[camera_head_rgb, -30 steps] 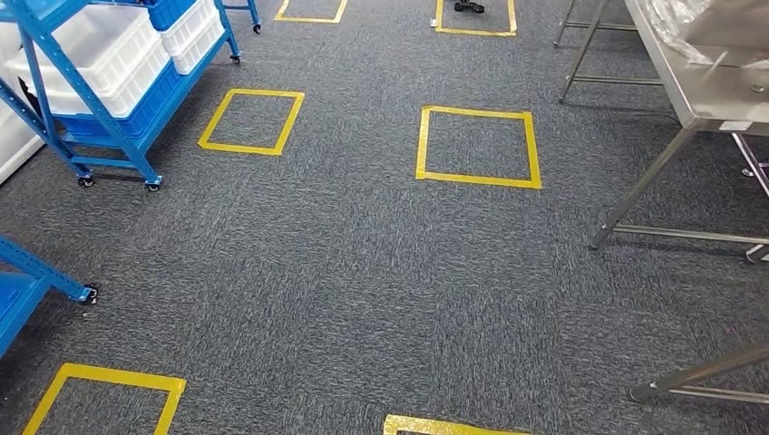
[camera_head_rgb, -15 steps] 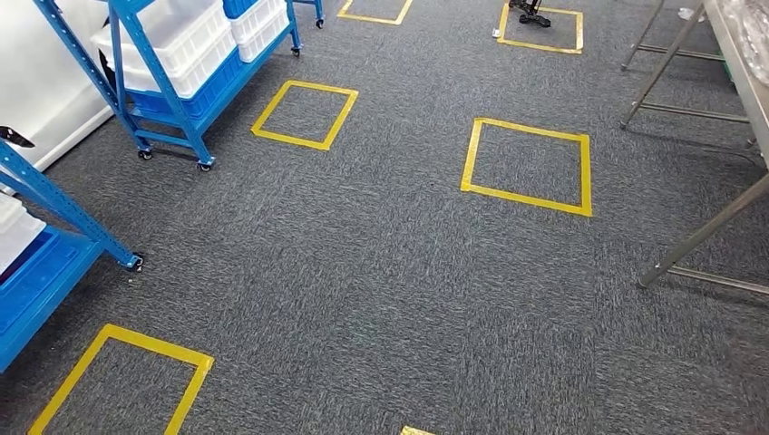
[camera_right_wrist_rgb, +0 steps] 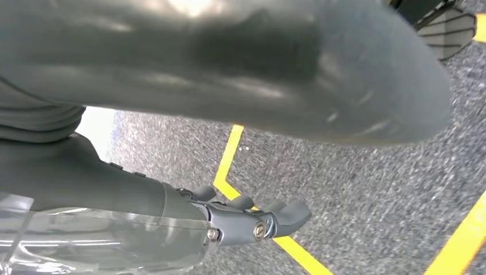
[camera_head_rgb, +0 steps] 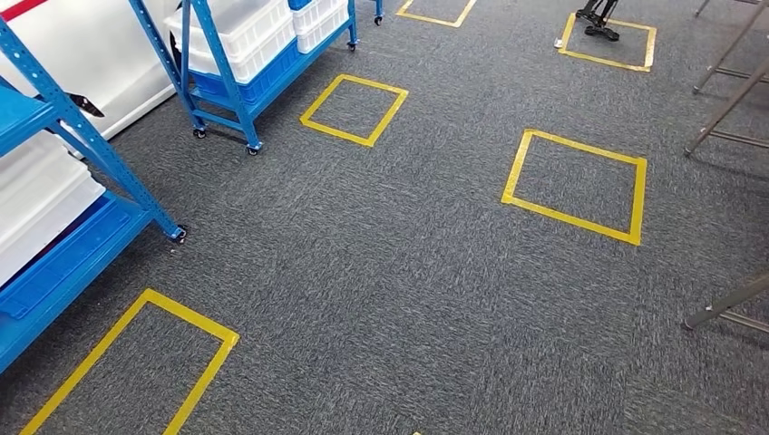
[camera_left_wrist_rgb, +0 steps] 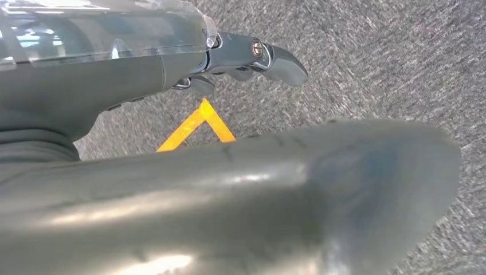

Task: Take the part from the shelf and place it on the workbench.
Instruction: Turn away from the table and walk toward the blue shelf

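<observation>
The left hand (camera_left_wrist_rgb: 252,57) and right hand (camera_right_wrist_rgb: 252,220) are seen empty with fingers loosely apart over carpet, so no part has been taken from the blue shelf (camera_head_rgb: 82,172).

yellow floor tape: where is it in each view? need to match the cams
Head view: yellow tape squares across the floor, nearest at lower left.
Left wrist view: one taped corner, between the fingers and thumb of the left hand.
Right wrist view: a tape line passing behind the right hand.
Shared landmark: grey carpet. Which square each wrist sees, cannot tell.
</observation>
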Tool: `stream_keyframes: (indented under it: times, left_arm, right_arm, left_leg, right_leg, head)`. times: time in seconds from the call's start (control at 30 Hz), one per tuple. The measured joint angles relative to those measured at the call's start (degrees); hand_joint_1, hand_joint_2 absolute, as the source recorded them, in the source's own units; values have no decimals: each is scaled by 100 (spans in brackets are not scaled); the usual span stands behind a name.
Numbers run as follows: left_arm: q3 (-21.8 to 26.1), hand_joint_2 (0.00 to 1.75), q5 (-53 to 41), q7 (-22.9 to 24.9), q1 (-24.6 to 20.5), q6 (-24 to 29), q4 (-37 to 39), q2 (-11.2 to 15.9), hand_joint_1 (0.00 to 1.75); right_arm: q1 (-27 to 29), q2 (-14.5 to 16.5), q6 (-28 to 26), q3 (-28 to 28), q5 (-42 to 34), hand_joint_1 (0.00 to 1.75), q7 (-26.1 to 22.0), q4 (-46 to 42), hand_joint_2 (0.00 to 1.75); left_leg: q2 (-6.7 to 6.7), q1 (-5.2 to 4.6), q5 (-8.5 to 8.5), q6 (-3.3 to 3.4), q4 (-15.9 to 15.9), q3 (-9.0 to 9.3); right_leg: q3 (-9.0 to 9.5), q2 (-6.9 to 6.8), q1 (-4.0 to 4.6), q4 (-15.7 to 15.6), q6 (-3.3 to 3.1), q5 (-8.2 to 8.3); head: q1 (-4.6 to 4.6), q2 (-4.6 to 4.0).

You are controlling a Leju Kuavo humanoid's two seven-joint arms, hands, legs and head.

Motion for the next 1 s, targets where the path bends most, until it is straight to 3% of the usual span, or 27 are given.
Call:
stream_keyframes:
  times: [0.07,0.13,0.17,0.23,0.27,0.3,0.33,0.37,0.4,0.47,0.53,0.6,0.67,0.73,0.8,0.83,0.87,0.93,1.0]
  left_arm:
    - [-1,0,-10,-8,4,3,0,-1,0]
    - [-3,0,-21,-15,14,8,0,-15,0]
    - [-3,0,-26,-19,10,11,0,-24,0]
    - [-5,0,-47,-29,-5,16,0,-36,0]
    - [-5,0,-57,-33,-9,17,0,-37,0]
    - [-6,0,-71,-37,-9,19,0,-38,0]
    - [-7,0,-80,-39,-5,19,0,-39,0]
    - [-8,0,-87,-39,-2,20,0,-44,0]
    - [-10,0,-95,-40,-1,21,0,-51,0]
    - [-15,0,-108,-48,-9,27,0,-68,0]
    - [-19,0,-112,-59,-6,35,0,-75,0]
    - [-19,0,-96,-67,11,42,0,-68,0]
    - [-19,0,-73,-71,9,43,0,-57,0]
    - [-19,0,-45,-72,-10,38,0,-52,0]
    - [-19,0,-3,-71,-17,27,0,-45,0]
    - [-19,0,19,-70,-11,22,0,-36,0]
    - [-19,0,38,-70,-4,16,0,-24,0]
    - [-17,0,60,-69,3,2,0,8,0]
    - [-17,0,69,-65,-10,-19,0,40,0]
  right_arm:
    - [0,36,60,-28,7,0,2,-91,0]
    - [7,68,113,-67,15,0,13,-192,0]
    - [16,80,137,-88,21,0,20,-237,0]
    - [46,100,188,-129,42,0,34,-314,0]
    - [57,107,214,-149,55,0,41,-350,0]
    - [67,111,238,-173,70,0,48,-386,0]
    - [72,116,263,-199,86,0,54,-424,0]
    - [76,120,286,-224,99,0,58,-460,0]
    - [83,126,305,-244,112,0,61,-495,0]
    - [91,137,336,-276,136,0,62,-554,0]
    - [76,148,368,-300,173,0,61,-596,0]
    - [45,157,378,-326,243,0,43,-621,0]
    - [26,164,354,-365,335,0,4,-626,0]
    - [19,165,301,-402,421,0,-39,-614,0]
    - [0,156,230,-428,500,0,-83,-582,0]
    - [-19,148,192,-439,536,0,-105,-555,0]
    - [-42,137,155,-449,573,0,-124,-521,0]
    - [-89,117,94,-475,627,0,-156,-439,0]
    - [-129,101,50,-508,668,0,-187,-361,0]
  left_leg:
    - [-73,-23,2,52,-55,1]
    - [-166,-3,41,116,-121,43]
    - [-211,14,66,150,-153,62]
    - [-310,20,87,190,-166,68]
    - [-370,18,89,198,-162,65]
    - [-437,16,85,198,-157,67]
    - [-508,16,80,195,-148,74]
    - [-582,19,71,188,-136,82]
    - [-656,23,58,174,-118,89]
    - [-781,13,23,124,-70,76]
    - [-869,13,3,57,-47,37]
    - [-919,32,-5,-10,-43,18]
    - [-726,36,-163,-70,194,-87]
    - [-457,51,-522,-129,866,-420]
    - [-378,78,-754,-176,1509,-757]
    - [-363,86,-714,-188,1574,-797]
    - [-340,90,-568,-191,1409,-720]
    - [-179,80,-172,-157,625,-330]
    - [-31,43,27,-85,54,-50]
  right_leg:
    - [37,-78,-6,-12,70,-18]
    - [32,36,-29,89,130,-113]
    - [-49,168,-37,288,153,-247]
    - [-404,418,-54,1006,175,-621]
    - [-596,464,-56,1369,184,-755]
    - [-723,481,-56,1583,190,-779]
    - [-746,490,-56,1571,191,-675]
    - [-665,510,-58,1343,185,-474]
    - [-507,569,-62,957,174,-227]
    - [-228,767,-66,280,149,66]
    - [-150,846,-54,78,115,88]
    - [-135,742,-56,45,50,108]
    - [-106,618,-72,-13,-25,129]
    - [-91,473,-64,-37,-72,122]
    - [-88,328,-50,-32,-84,101]
    - [-82,263,-48,-30,-82,89]
    - [-68,205,-47,-27,-74,75]
    - [-18,94,-41,-24,-43,39]
    - [26,4,-22,-17,16,-3]
  head:
    - [1,0]
    - [4,0]
    - [9,0]
    - [18,0]
    - [20,0]
    - [19,0]
    - [20,0]
    - [20,0]
    - [20,0]
    - [20,0]
    - [18,0]
    - [18,0]
    - [2,0]
    - [-14,0]
    - [-16,0]
    - [-16,0]
    - [-16,0]
    - [-16,0]
    - [-11,0]
